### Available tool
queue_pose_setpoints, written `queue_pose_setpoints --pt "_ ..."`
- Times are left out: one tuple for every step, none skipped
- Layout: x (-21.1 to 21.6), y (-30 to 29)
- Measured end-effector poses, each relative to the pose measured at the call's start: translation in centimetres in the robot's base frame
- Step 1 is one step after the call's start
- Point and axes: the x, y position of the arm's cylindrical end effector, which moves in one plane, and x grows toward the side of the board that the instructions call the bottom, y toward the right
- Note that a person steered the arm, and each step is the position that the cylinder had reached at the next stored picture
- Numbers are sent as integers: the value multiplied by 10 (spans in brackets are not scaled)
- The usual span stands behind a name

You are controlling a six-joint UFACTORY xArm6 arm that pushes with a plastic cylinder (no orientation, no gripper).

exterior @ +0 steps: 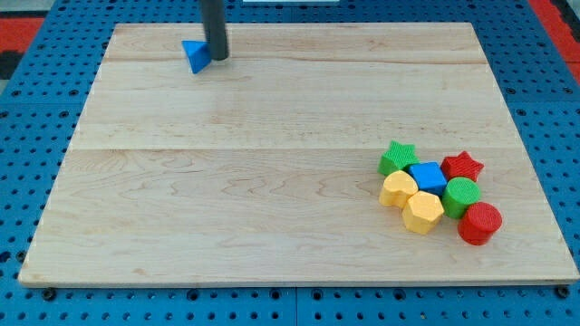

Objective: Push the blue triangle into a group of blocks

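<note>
The blue triangle (195, 54) lies near the top left of the wooden board (272, 181). My tip (217, 58) stands just to the triangle's right, touching or almost touching it. A group of blocks sits at the lower right: a green star (397, 158), a blue cube (427, 175), a red star (463, 166), a green cylinder (461, 194), a red cylinder (479, 223), a yellow heart-like block (398, 189) and a yellow hexagon (422, 213). They sit packed against each other.
The board rests on a blue pegboard surface (36, 136). The board's right edge (535, 154) runs close to the group of blocks.
</note>
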Motion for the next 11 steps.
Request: queue_pose_setpoints --pt "-56 -31" --pt "-69 -83" --pt "-3 -79" --pt "16 11" --pt "12 -46" --pt "-19 -27" --pt "-23 27" --pt "49 114" --pt "56 153" --pt "62 123" --pt "85 117"
